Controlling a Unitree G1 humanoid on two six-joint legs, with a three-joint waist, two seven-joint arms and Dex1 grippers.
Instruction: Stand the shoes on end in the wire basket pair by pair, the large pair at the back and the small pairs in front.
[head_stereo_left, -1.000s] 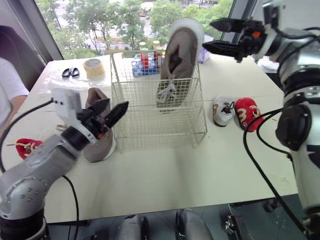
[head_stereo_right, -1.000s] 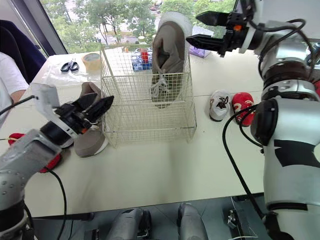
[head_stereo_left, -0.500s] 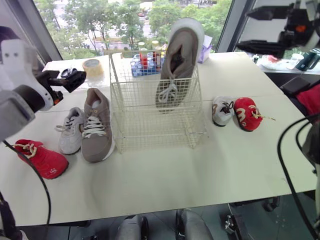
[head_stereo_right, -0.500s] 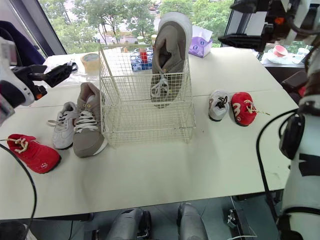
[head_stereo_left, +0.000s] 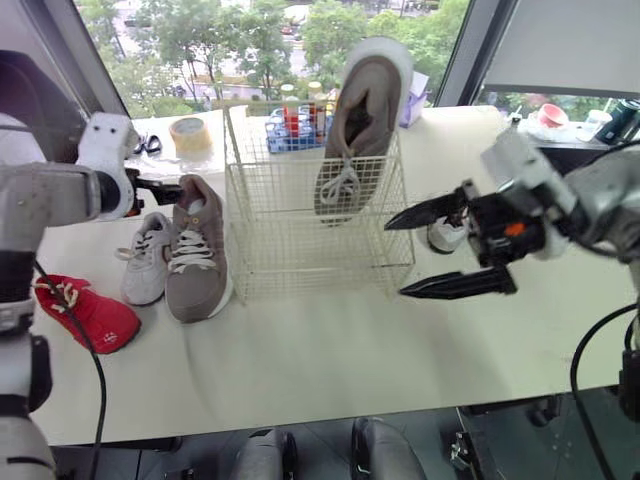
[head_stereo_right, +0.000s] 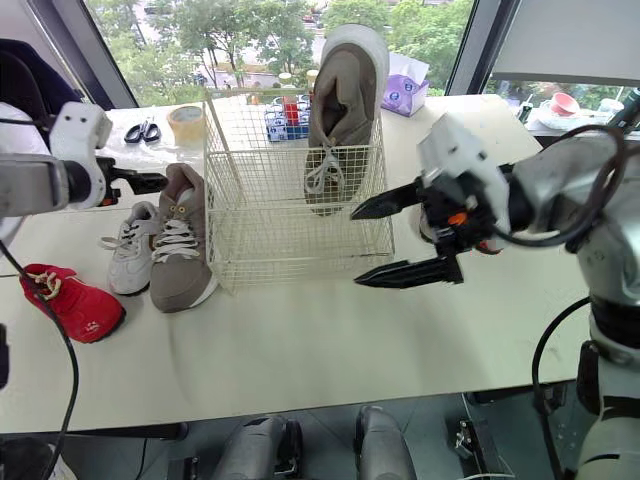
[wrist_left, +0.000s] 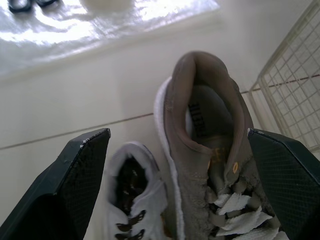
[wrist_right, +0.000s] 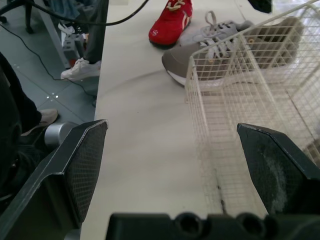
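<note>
Head view: the wire basket (head_stereo_left: 315, 225) stands mid-desk (head_stereo_left: 320, 340), with one large tan shoe (head_stereo_left: 362, 120) on end at its far right corner; its mate (head_stereo_left: 195, 255) lies just left of the basket. Left wrist view: the left end effector (wrist_left: 178, 131) is spread wide, facing the mate's heel. Right wrist view: the right end effector (wrist_right: 172, 123) is spread wide, facing the basket.

Legible text: none. Dark printed mark inside taupe shoe (wrist_left: 205, 145), on the insole. Too blurred to read.

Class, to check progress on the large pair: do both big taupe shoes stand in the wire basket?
No, one large taupe shoe stands in the wire basket while its mate lies on the table beside it.
</note>
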